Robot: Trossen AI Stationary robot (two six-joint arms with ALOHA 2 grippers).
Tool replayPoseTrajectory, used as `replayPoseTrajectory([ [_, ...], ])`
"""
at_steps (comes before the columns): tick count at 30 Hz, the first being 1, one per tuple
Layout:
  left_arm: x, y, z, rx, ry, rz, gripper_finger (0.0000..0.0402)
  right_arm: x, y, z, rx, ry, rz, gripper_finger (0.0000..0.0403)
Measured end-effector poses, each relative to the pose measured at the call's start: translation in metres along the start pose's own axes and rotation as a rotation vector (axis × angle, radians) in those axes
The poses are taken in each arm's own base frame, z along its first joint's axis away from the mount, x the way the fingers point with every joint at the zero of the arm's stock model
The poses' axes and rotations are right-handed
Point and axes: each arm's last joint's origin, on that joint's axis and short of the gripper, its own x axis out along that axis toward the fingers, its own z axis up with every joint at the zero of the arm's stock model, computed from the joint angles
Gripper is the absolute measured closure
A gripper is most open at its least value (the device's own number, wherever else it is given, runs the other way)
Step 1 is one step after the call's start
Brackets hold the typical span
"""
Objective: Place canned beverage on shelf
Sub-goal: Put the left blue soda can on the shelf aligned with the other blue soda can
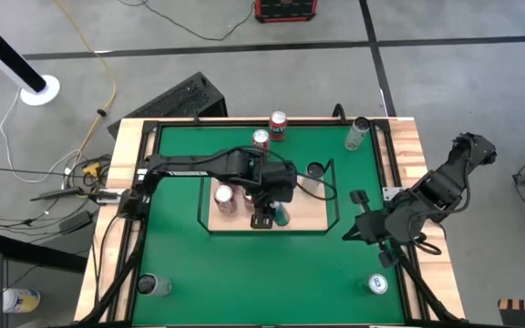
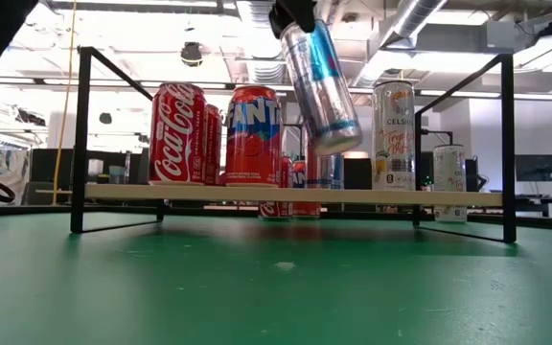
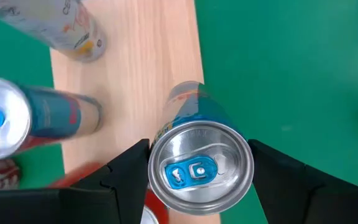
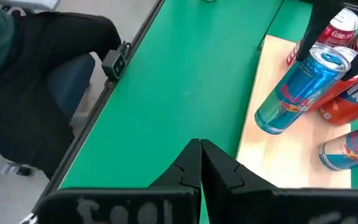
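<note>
- Left gripper (image 3: 199, 177) over the shelf (image 1: 310, 216), jaws clamped on the upper body of a slim blue-and-silver can (image 2: 322, 86), one finger on each side just below the rim.
- Can hangs tilted, base swung away from the gripper, clear of the board. Low view shows it above the shelf and not touching it. It sits near the middle of the shelf, toward the front long edge.
- Handling, as a judgement: thin metal wall, smooth and slick, rigid if full but easy to dent if squeezed hard. Tall and narrow, so it tips easily when set down off-plumb. The side grip high on the body suits it; the tilt needs correcting before release.
- Neighbours on the board: Coca-Cola can (image 2: 178, 133) and Fanta can (image 2: 254, 134) toward the left end, another blue can (image 3: 39, 118) close beside the held one. Little room; a swing could knock them.
- More cans stand loose on the table (image 1: 244, 273), off the shelf.
- Right gripper (image 4: 199, 163), fingers pressed together, holding nothing, waits near the table's right edge.
</note>
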Motion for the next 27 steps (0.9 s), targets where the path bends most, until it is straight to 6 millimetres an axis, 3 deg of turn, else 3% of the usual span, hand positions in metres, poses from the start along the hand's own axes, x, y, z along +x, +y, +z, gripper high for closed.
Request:
replayPoseTrajectory([
  [6, 0.022, 0.006, 0.001, 0.074, 0.029, 0.026, 0.0178, 0.005, 0.000, -0.005, -0.013, 0.030, -0.008, 0.0376],
  [15, 0.035, 0.011, 0.000, 0.106, 0.054, 0.055, 0.0170, 0.013, -0.009, -0.009, 0.002, 0.044, -0.042, 0.0376],
  [27, 0.035, 0.011, -0.001, 0.083, 0.062, 0.054, 0.0158, 0.014, -0.012, -0.009, 0.014, 0.048, -0.047, 0.0376],
])
